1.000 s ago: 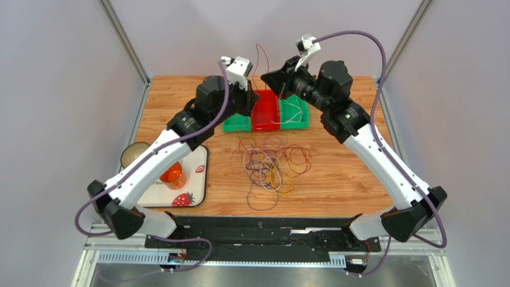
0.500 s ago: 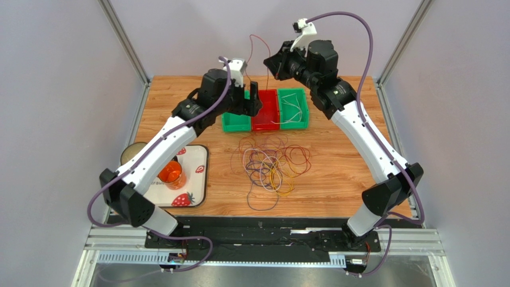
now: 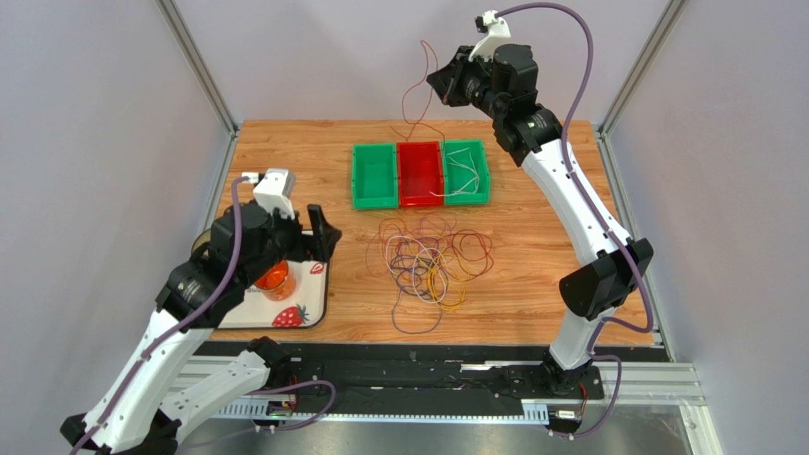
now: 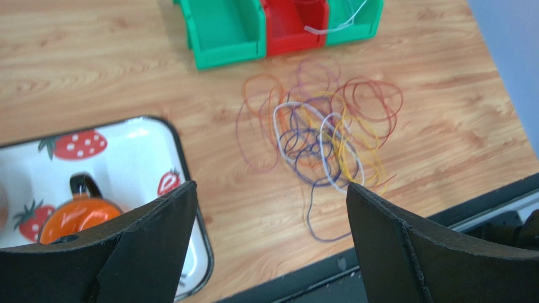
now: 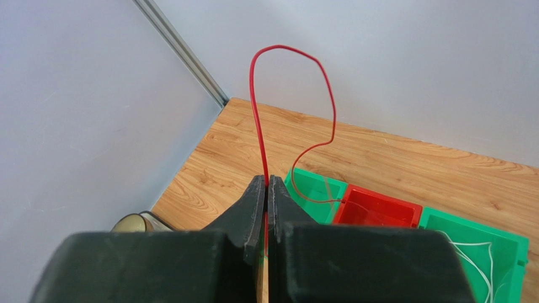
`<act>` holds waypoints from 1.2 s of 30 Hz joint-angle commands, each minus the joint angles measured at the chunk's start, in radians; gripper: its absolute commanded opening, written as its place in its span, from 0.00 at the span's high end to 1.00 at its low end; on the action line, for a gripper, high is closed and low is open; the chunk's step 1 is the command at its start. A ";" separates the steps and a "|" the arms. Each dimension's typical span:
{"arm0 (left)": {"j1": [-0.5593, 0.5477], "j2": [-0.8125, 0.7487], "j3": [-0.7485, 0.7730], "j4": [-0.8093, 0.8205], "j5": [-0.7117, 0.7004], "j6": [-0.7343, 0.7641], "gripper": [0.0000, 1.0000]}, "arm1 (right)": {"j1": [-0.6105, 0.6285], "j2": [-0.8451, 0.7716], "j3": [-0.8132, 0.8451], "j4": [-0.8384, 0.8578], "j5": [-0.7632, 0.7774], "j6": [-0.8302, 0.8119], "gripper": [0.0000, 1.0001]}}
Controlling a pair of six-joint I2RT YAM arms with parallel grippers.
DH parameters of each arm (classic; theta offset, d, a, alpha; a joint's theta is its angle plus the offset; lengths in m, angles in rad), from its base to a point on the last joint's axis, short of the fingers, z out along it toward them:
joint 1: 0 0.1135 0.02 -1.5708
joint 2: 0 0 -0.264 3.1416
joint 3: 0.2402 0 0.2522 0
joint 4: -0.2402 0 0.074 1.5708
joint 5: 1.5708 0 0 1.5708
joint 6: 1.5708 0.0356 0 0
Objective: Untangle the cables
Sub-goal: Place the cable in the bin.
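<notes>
The cables (image 3: 432, 261) lie in a loose tangle of purple, yellow, white and reddish-orange loops on the wooden table, in front of the bins. In the left wrist view the cables (image 4: 322, 132) lie ahead of my left gripper (image 4: 271, 185). My left gripper (image 3: 323, 237) is open, holds nothing, and hovers by the tray's right edge. My right gripper (image 3: 439, 83) is raised high behind the bins, shut on a thin red cable (image 3: 418, 100). That red cable (image 5: 256, 113) arcs up from my right gripper (image 5: 266, 180) and drops toward the red bin (image 5: 376, 211).
Three bins stand in a row at the back: green (image 3: 375, 175), red (image 3: 421, 173) and green (image 3: 465, 171), the last holding a white cable (image 3: 460, 180). A strawberry-print tray (image 3: 313, 289) with an orange cup (image 3: 272, 275) lies at the left, next to a round tin (image 3: 211, 245).
My left gripper has opened and pulled back from the bins to the tray at the near left. My right gripper has moved further back with the red cable.
</notes>
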 commanded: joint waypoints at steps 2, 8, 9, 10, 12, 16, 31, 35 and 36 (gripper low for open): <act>-0.002 -0.118 -0.072 -0.107 -0.037 -0.042 0.05 | 0.004 0.019 0.046 0.008 -0.014 -0.007 1.00; -0.002 -0.198 -0.178 -0.101 -0.048 -0.022 0.05 | -0.002 0.039 0.052 -0.002 0.007 -0.035 1.00; -0.002 -0.204 -0.201 -0.103 -0.050 -0.023 0.05 | -0.003 0.042 0.050 -0.002 0.010 -0.038 1.00; -0.002 -0.219 -0.207 -0.100 -0.051 -0.029 0.06 | -0.003 0.049 0.050 -0.003 0.010 -0.040 1.00; 0.000 -0.236 -0.207 -0.087 -0.024 -0.020 0.07 | -0.006 0.057 0.053 -0.003 0.007 -0.041 1.00; -0.002 -0.279 -0.220 -0.072 -0.042 -0.015 0.07 | -0.008 0.076 0.043 -0.003 0.012 -0.053 1.00; -0.002 -0.229 -0.216 -0.070 -0.040 -0.005 0.12 | -0.124 0.097 -0.066 0.058 -0.051 0.000 1.00; 0.000 -0.224 -0.216 -0.067 -0.040 -0.005 0.11 | -0.140 0.123 -0.066 0.066 -0.097 0.011 1.00; -0.002 -0.221 -0.216 -0.067 -0.040 -0.005 0.12 | -0.141 0.126 -0.068 0.071 -0.102 0.011 1.00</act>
